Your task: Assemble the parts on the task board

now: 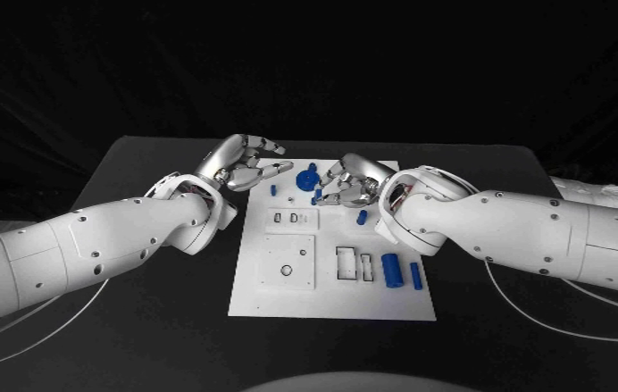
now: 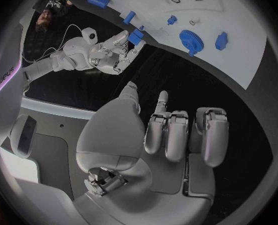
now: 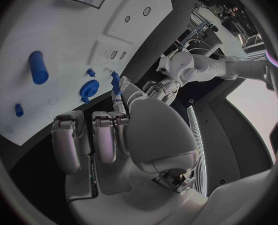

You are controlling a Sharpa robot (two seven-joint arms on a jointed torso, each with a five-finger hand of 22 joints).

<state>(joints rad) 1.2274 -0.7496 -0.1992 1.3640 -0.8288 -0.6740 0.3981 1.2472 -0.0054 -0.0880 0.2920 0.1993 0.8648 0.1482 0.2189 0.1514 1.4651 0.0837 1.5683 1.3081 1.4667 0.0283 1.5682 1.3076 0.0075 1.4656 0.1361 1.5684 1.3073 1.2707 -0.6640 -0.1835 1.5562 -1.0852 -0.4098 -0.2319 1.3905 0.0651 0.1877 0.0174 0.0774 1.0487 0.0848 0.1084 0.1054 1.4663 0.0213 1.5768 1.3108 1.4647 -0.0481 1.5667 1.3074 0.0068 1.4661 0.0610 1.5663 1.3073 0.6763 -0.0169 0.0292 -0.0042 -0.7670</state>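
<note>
The white task board (image 1: pixel 332 298) lies in the middle of the black table. My right hand (image 1: pixel 350 183) hovers over the board's far part and pinches a small blue part (image 1: pixel 317 196) at its fingertips; that part also shows in the left wrist view (image 2: pixel 135 36) and the right wrist view (image 3: pixel 115 82). A blue gear (image 1: pixel 306 179) sits on the board just left of that hand. My left hand (image 1: pixel 245 163) is raised above the board's far left corner, fingers apart and holding nothing.
Two blue cylinders (image 1: pixel 390 270) lie side by side at the board's near right. A small blue piece (image 1: pixel 362 217) lies near my right forearm, another (image 1: pixel 271 190) under the left hand. Rectangular slots (image 1: pixel 347 263) and a round hole (image 1: pixel 285 271) mark the board.
</note>
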